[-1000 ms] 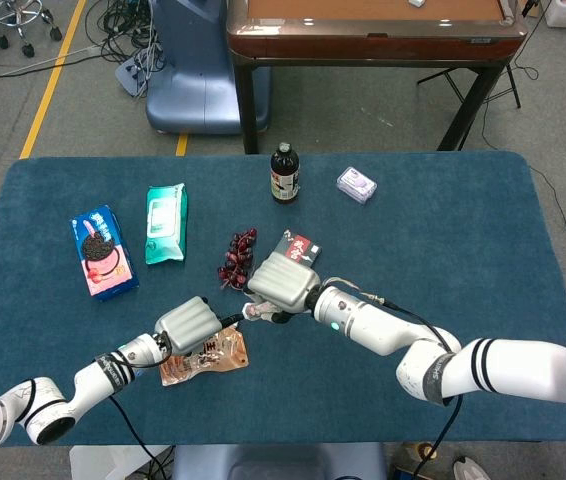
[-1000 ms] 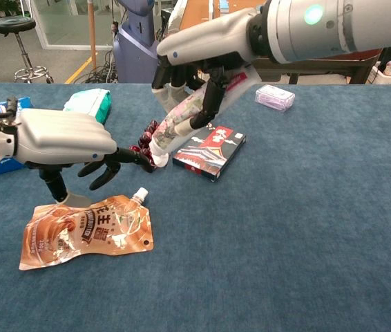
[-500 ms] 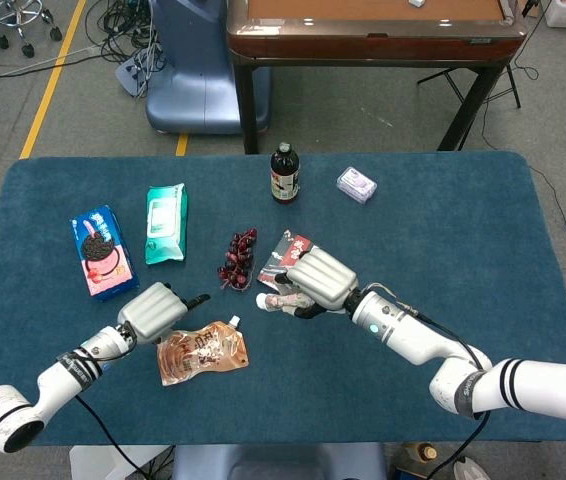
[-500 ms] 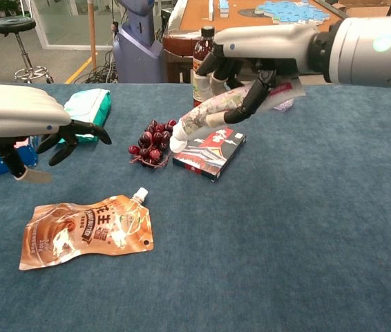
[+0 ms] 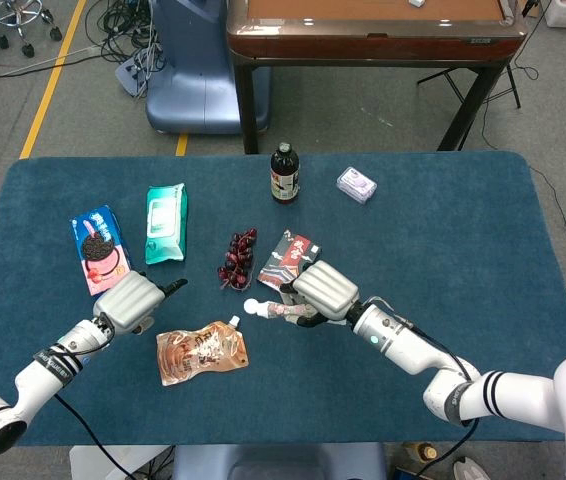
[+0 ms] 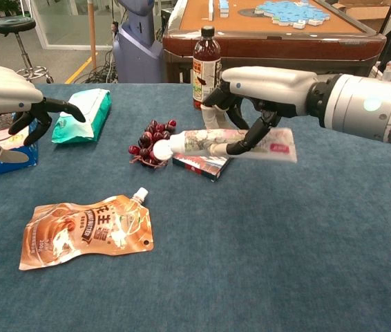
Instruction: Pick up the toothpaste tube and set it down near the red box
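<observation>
We held the tube (image 6: 230,143) in our right hand (image 6: 264,86), fingers curled around its middle; it lay level above the table (image 6: 285,263), cap toward the grapes (image 6: 153,143) and just in front of the red box (image 6: 201,164). Our left hand (image 6: 5,93) hung empty, fingers spread, above the cookie pack (image 5: 100,263), with the pouch (image 6: 88,229) lying nearby.

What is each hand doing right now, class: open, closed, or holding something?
Left hand: open, holding nothing, fingers apart above the table.
Right hand: holding the toothpaste tube, lifted in front of the red box.
</observation>
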Robot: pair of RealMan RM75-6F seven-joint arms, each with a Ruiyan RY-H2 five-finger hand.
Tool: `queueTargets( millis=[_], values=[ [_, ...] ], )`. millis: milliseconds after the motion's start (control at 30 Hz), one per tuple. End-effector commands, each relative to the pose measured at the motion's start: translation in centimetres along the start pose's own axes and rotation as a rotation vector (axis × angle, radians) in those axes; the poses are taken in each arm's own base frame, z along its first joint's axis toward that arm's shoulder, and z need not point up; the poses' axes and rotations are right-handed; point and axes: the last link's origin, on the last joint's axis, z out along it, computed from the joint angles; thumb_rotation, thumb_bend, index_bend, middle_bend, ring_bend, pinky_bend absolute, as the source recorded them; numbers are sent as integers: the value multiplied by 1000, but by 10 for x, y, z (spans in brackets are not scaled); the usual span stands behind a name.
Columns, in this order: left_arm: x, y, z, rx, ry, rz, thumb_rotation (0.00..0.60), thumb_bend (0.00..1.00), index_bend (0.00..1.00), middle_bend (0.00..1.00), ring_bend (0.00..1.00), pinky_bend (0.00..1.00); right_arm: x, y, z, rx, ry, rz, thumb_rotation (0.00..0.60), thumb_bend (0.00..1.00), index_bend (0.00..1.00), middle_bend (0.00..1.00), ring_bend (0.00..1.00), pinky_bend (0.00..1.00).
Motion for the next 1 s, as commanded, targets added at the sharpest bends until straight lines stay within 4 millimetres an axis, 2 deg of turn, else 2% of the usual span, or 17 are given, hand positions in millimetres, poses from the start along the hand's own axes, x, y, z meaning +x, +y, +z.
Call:
queueTargets(
  millis=[33, 233, 500, 567, 633, 700, 800, 867, 1000],
  values=[
    [0, -1, -1, 6, 0, -2, 600, 257, 108, 563, 572, 443, -6, 2, 1, -8, -17, -6, 600, 339, 806, 626, 635, 446],
    [0, -3, -2, 14, 2, -12, 600, 257, 108, 563, 572, 444, -19, 7, 1, -33, -77, -32, 600, 339, 804, 623, 624, 442],
    [0, -3, 1, 13, 0, -16, 600, 257, 108, 562, 571, 445, -19, 9, 10, -59, -131, -20, 600, 309, 781, 609, 610, 429],
    [1, -3, 2, 13, 0, -16, 600, 257, 108, 562, 571, 445, -17, 8, 13, -63, -152, -24, 600, 257, 703, 564, 572, 404],
    [1, -3, 3, 13, 2, -17, 600, 257, 108, 562, 571, 445, -13, 7, 16, -68, -173, -29, 600, 193, 575, 489, 501, 371],
    [1, -2, 4, 14, 1, -17, 600, 257, 108, 562, 571, 446, -9, 5, 19, -72, -193, -34, 600, 128, 402, 380, 397, 329],
    [1, -2, 4, 14, -1, -18, 600, 257, 108, 561, 570, 445, -5, 1, 22, -76, -193, -40, 600, 96, 237, 282, 306, 300],
    [1, -3, 4, 17, 0, -19, 600, 257, 108, 561, 570, 445, -1, 1, 22, -80, -181, -36, 600, 88, 182, 254, 293, 296],
    [1, -9, 0, 40, 6, -31, 600, 257, 108, 560, 570, 445, 16, 7, 9, -107, -127, -34, 600, 84, 137, 236, 291, 296]
  ],
)
